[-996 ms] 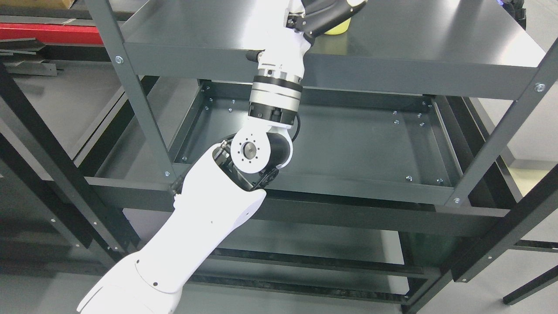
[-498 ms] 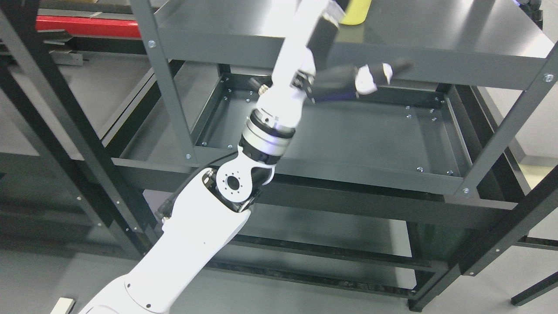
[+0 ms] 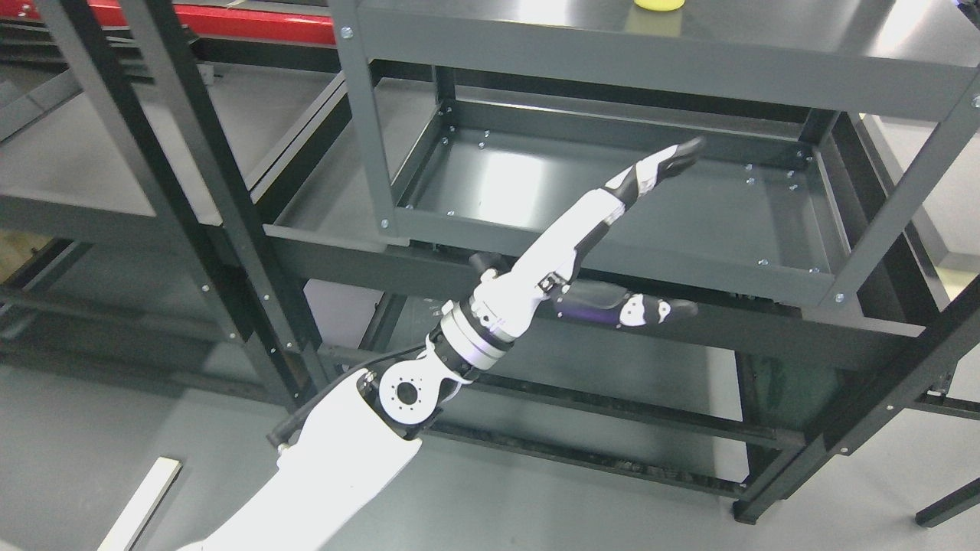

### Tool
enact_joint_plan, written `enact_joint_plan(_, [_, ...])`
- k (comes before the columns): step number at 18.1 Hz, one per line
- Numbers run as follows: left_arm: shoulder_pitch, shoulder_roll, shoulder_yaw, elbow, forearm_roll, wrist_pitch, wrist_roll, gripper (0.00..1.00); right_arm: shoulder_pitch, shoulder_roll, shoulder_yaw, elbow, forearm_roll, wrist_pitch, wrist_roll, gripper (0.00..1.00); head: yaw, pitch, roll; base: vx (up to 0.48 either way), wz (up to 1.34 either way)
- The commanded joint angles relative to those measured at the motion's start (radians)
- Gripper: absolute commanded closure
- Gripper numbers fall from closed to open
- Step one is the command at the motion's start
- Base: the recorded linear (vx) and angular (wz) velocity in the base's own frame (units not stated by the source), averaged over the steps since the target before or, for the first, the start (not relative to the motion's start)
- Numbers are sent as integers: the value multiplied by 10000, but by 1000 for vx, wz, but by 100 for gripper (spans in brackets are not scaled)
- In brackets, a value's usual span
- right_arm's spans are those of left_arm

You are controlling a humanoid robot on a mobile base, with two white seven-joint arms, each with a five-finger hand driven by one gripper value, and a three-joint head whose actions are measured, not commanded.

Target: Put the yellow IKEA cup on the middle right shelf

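The yellow cup [image 3: 657, 4] stands on the dark grey shelf [image 3: 766, 46] of the right-hand rack, cut off by the top edge of the head view. My left hand [image 3: 674, 229] is open and empty, well below the cup and in front of the rack. Its fingers [image 3: 666, 164] stretch out straight toward the upper right and the thumb [image 3: 651, 310] points right. The white left arm comes in from the lower left. The right arm is out of view.
A lower tray shelf [image 3: 612, 191] of the same rack lies behind the hand. Upright grey posts [image 3: 360, 115] and black frame bars [image 3: 207, 191] stand to the left. Another rack shelf [image 3: 115, 153] is at the left. A white strip [image 3: 142, 501] lies on the floor.
My left hand has let go of the yellow cup, which stays on the shelf, and has drawn back down and away from it. The camera has shifted, so the rack shows higher and further right.
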Motion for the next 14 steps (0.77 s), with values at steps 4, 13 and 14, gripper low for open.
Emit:
enact_joint_plan(4, [2637,-990,3780,2687,65,1914,68,1,137,-175,169,1,-245,7,-6,1,0,0,0,-202,154])
enact_joint_plan(13, [4082,-990,4952,830,34,3515,878,1,137,-175,169,1,-245,7,-6,1,0,0,0,-156,74])
enact_joint_plan(14, [3990,-990,4953,693,34,3531,1625,1,137,-175,169,1,-245,7,-6,1,0,0,0,-108,-151])
